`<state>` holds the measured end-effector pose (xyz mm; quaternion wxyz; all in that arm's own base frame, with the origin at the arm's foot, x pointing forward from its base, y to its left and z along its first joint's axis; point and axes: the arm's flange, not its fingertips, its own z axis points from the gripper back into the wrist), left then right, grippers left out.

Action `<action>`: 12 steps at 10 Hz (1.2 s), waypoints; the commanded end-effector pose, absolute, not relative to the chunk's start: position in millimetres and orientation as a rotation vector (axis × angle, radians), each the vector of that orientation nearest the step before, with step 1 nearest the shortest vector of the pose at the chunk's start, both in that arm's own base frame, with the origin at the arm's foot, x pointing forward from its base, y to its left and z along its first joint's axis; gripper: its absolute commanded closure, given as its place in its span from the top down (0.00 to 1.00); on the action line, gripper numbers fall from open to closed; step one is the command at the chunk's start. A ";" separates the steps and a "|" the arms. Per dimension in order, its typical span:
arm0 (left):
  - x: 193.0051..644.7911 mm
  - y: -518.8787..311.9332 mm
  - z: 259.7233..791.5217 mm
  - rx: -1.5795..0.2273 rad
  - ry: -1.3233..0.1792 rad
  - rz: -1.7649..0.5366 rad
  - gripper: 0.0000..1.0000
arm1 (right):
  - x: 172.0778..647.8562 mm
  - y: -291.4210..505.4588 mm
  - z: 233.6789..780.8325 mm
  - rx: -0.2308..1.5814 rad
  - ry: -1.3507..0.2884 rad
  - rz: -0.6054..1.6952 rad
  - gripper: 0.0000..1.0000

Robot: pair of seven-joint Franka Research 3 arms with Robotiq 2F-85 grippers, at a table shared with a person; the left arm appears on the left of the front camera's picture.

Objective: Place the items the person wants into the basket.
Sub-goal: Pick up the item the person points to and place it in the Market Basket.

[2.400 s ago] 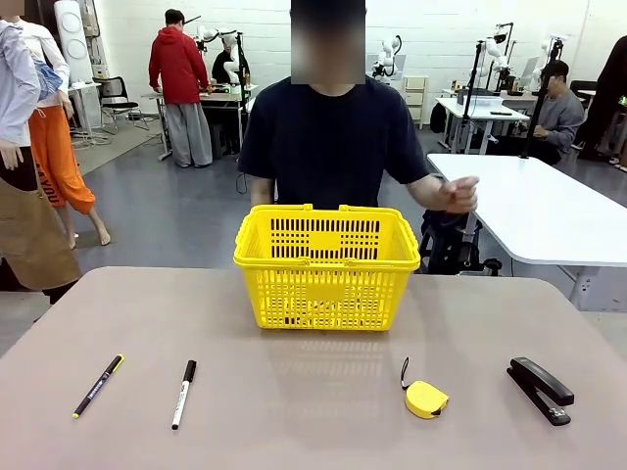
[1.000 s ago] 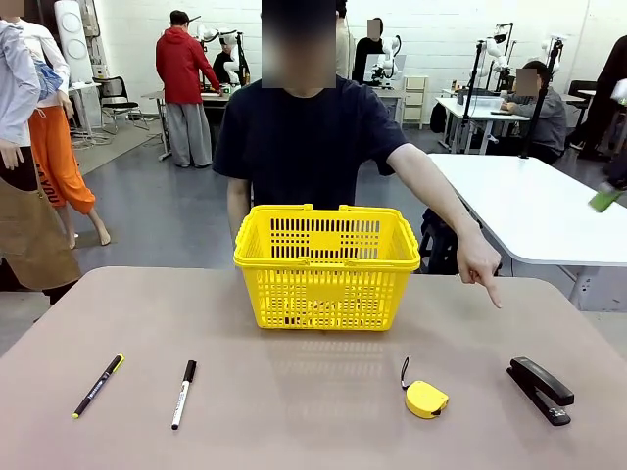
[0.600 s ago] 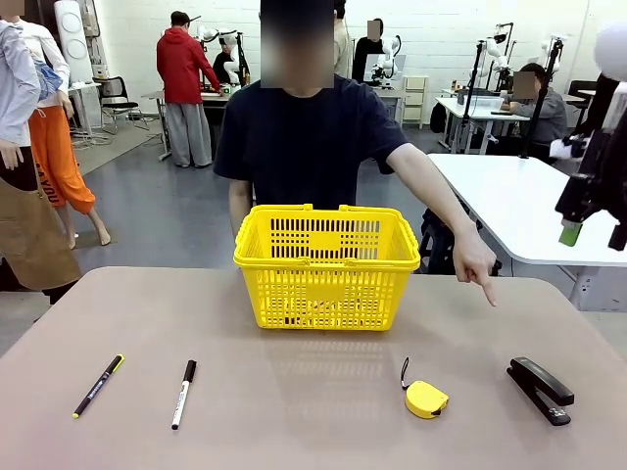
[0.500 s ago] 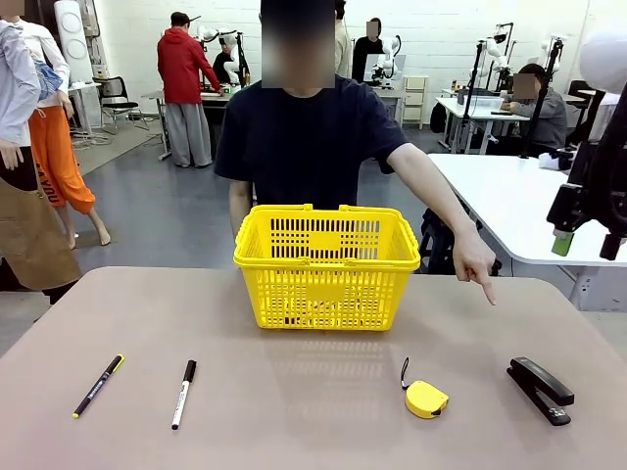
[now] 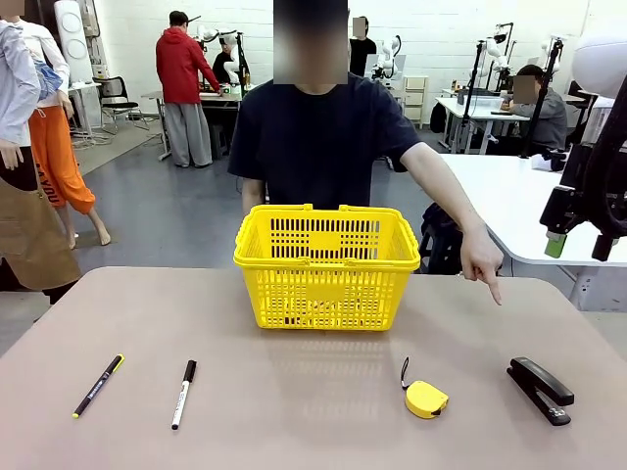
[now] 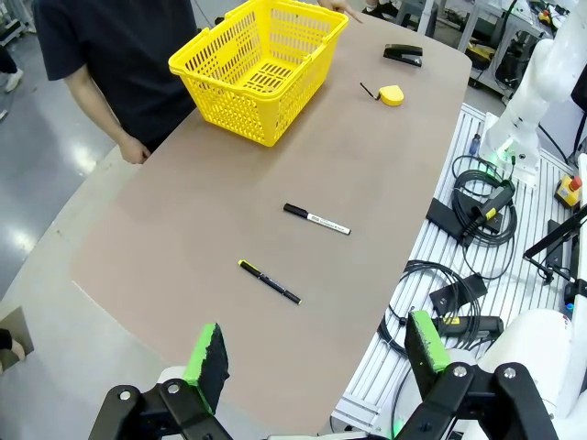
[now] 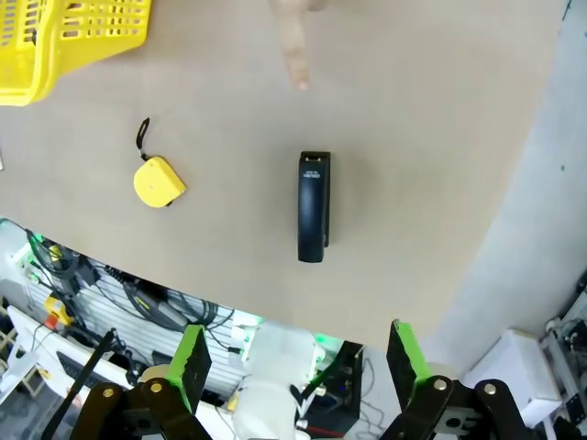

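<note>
- The right tool [image 5: 578, 240] hangs high at the front view's right edge, where its arm is cut off. Its green-padded fingers stand wide apart with nothing between them.
- The left tool [image 6: 316, 348] is spread just as wide and empty, high over the pen end of the counter [image 5: 294, 431].
- In the right wrist view the person's hand [image 7: 295, 37] is cut by the top edge. Its pointing finger lines up with the stapler [image 7: 313, 206] but stays clear of it.
- From the front, the basket [image 5: 326, 264] hides its floor behind its own wall.
- The counter is matte grey-brown with rounded corners, in a workshop with a grey floor and white tables.
- The basket is bright yellow with slotted sides and folded handles. It sits mid-counter, on the far side near the person [image 5: 323, 137].
- The black stapler lies flat at the near right, with a small yellow tape measure [image 5: 426, 399] and its black strap near it.
- Two pens [image 5: 98, 385] [image 5: 184, 394] lie at the near left.
</note>
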<state>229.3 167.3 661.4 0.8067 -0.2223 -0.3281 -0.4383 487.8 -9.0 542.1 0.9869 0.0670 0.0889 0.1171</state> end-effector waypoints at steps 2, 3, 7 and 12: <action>228.3 168.6 662.2 -0.483 -0.714 -0.960 1.00 | 488.4 -9.8 539.9 0.133 0.197 0.235 1.00; 228.3 168.6 662.2 -0.483 -0.714 -0.960 1.00 | 487.8 -9.0 541.2 0.135 0.183 0.235 1.00; 228.3 168.6 662.2 -0.483 -0.714 -0.960 1.00 | 460.8 18.3 441.6 -0.003 0.078 0.144 1.00; 228.3 168.6 662.2 -0.483 -0.714 -0.960 1.00 | 441.8 31.9 370.2 -0.086 0.091 0.186 1.00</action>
